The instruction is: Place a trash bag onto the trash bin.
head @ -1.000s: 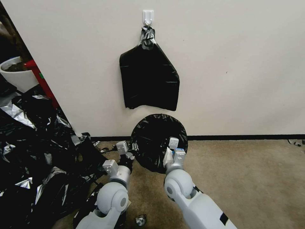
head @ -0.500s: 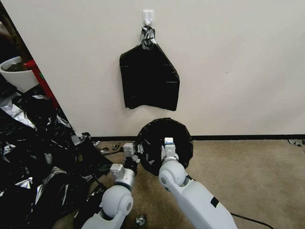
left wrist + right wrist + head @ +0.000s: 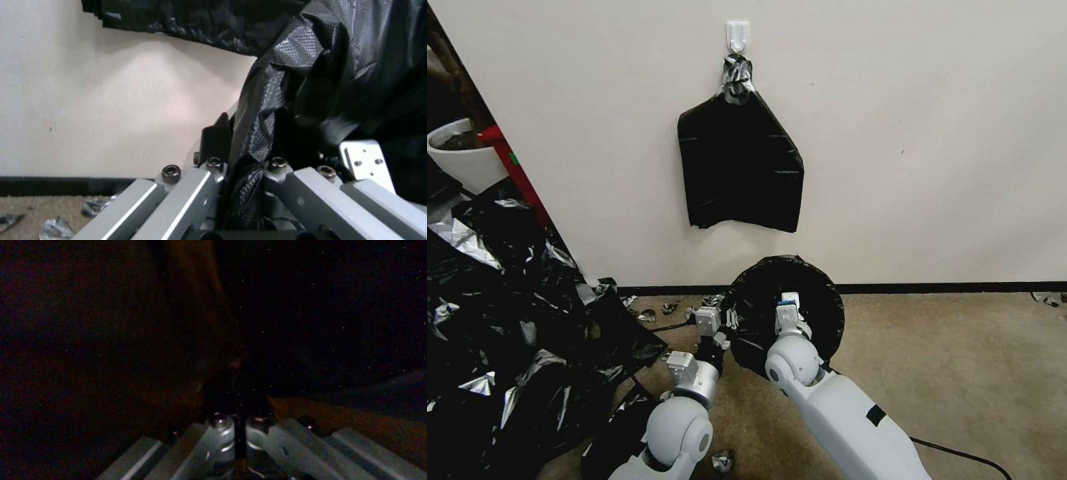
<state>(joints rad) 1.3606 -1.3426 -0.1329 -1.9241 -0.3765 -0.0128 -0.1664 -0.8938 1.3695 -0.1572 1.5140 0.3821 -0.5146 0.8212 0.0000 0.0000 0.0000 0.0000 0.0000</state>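
Left gripper point(image 3: 242, 173) clamps the bag's point(image 3: 810, 293) edge; right gripper point(image 3: 788, 308), fingers together, sits inside the bag; carpet point(image 3: 960, 373) beneath, white wall point(image 3: 927, 133) just beyond.

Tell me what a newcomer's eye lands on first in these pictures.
First, the round black trash bag low against the wall, both arms reaching to it: the left tool pinches film at its left edge, the right tool is inside its mouth. Above it, a flat black bundle hangs from a white wall hook. A heap of black and silvery film covers the floor on the left.
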